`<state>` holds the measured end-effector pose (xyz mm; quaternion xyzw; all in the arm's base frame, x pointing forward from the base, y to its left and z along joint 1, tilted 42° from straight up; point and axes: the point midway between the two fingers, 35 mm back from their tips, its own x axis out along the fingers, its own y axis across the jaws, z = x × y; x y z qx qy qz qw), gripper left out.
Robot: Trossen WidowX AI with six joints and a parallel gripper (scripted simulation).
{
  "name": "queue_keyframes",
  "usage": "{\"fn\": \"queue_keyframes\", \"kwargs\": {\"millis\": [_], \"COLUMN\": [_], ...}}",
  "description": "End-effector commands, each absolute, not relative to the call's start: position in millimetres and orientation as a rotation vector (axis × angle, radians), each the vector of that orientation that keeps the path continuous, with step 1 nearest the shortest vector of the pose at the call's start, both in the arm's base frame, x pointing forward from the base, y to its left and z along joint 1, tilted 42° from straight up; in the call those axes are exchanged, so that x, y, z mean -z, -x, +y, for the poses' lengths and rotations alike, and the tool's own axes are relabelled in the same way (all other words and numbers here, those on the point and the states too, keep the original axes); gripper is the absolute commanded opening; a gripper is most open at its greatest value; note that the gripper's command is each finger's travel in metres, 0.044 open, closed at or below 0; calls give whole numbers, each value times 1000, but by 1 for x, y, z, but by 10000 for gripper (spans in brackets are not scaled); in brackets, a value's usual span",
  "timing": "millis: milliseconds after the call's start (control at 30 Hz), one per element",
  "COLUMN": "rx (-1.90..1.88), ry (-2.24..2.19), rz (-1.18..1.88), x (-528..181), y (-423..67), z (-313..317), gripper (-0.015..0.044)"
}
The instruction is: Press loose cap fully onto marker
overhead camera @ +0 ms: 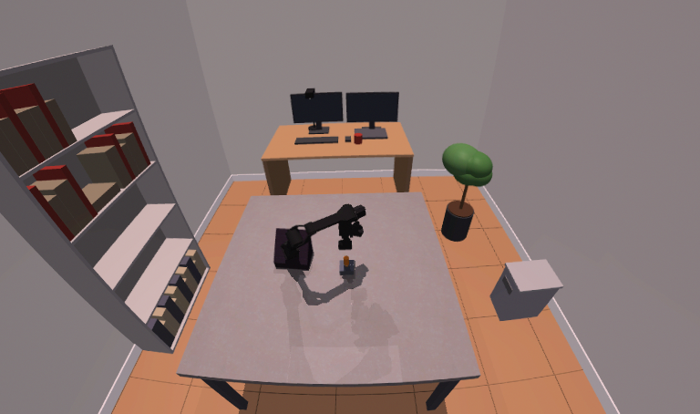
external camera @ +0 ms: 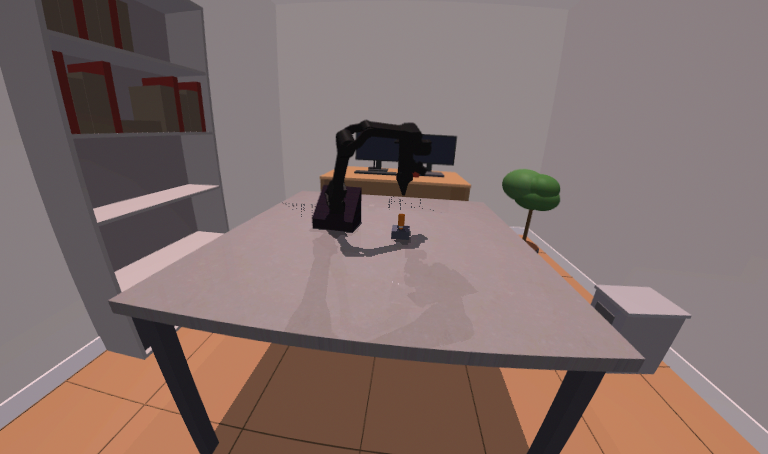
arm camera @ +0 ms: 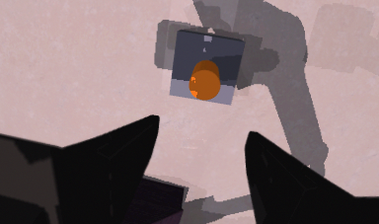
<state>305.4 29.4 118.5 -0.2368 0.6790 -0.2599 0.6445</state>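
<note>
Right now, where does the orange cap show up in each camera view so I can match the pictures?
Top: orange cap at table centre, just below the gripper.
Exterior: cap mid-table, right of the arm's base, under the raised gripper.
Wrist: cap upper centre, above the open fingers.
Shared landmark: the holder block beneath it.

The grey table (external camera: 226, 290) carries the holder block (external camera: 400, 233) and the arm's base (external camera: 351, 223).

The arm (external camera: 378, 129) is matte black, with blocky links, a dark purplish base (overhead camera: 293, 248), and pointed black fingers (no markings visible).
</note>
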Motion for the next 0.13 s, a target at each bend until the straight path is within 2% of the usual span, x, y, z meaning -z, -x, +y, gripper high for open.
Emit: {"fn": "queue_keyframes", "kwargs": {"millis": [0,100], "rx": [592,592], "ry": [533,533], "rz": [1545,1545], "x": [-119,-119], "y": [-306,-306], "z": [30,30], "gripper": [315,394]}}
